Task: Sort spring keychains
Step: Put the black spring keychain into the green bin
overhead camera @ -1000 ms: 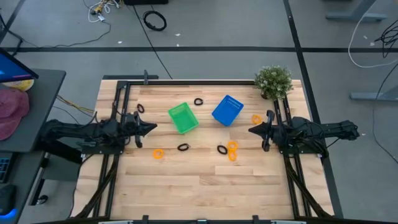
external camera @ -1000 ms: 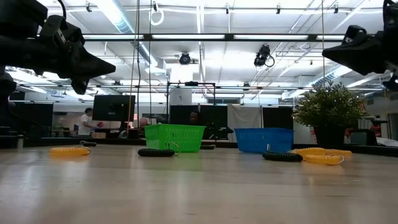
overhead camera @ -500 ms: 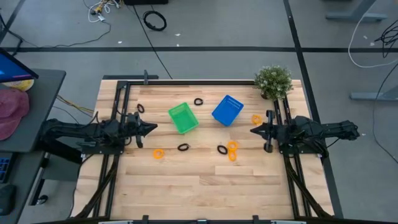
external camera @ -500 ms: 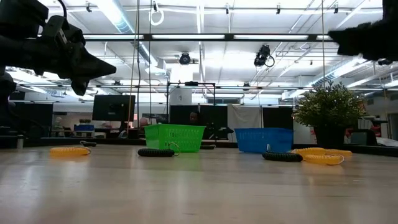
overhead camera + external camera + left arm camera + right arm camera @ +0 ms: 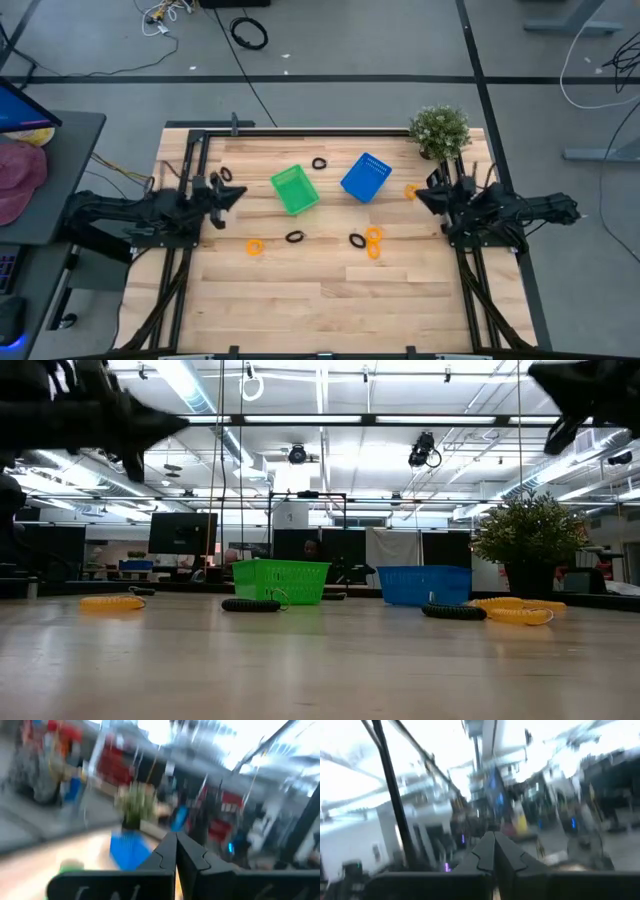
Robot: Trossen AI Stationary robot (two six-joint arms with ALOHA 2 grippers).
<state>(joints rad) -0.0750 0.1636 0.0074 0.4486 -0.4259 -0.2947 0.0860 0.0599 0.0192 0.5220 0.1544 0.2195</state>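
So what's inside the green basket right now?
From above, the green basket shows only its own green floor, so no spring keychain seems to be inside. In the low view its wall hides the inside, so that view cannot confirm it.

Apart from the number 1 on a sign in the low view, no text, label, brand or number can be read with certainty in any view.

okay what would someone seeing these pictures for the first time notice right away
Two bright baskets stand out at the far middle of the wooden table: a green basket and a blue basket to its right. Small orange and black spring keychains lie scattered around them on the wood, none in a basket. A potted plant sits at the far right corner, and the left gripper and right gripper hover at either side.
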